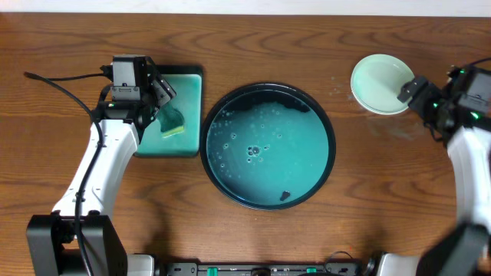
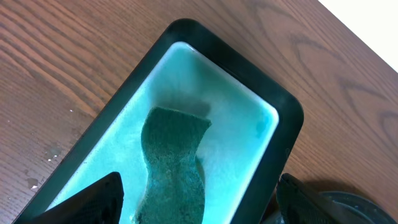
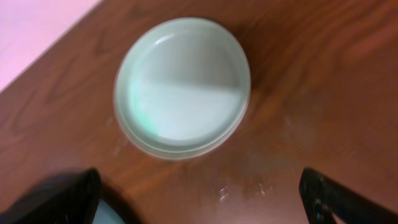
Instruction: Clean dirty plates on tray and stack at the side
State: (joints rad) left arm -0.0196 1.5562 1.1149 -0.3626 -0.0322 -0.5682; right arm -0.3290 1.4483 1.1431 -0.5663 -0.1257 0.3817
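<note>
The plates (image 1: 379,83) sit stacked on the wooden table at the far right, pale mint and clean; the right wrist view shows the stack (image 3: 181,87) from above. The tray (image 1: 268,146) holds teal soapy water and no plates. My right gripper (image 1: 414,95) is open and empty, just right of the stack; in its own view the fingers (image 3: 202,202) span bare wet table below the plates. My left gripper (image 1: 163,98) is open above the green sponge (image 2: 175,163), which lies in the rectangular sponge dish (image 2: 283,109); the fingers straddle it without touching.
The sponge dish (image 1: 188,115) stands directly left of the tray, its rim nearly touching it. Water drops (image 3: 239,190) lie on the table by the stack. A small dark speck (image 1: 285,195) floats near the tray's front rim. A black cable (image 1: 61,84) trails off left.
</note>
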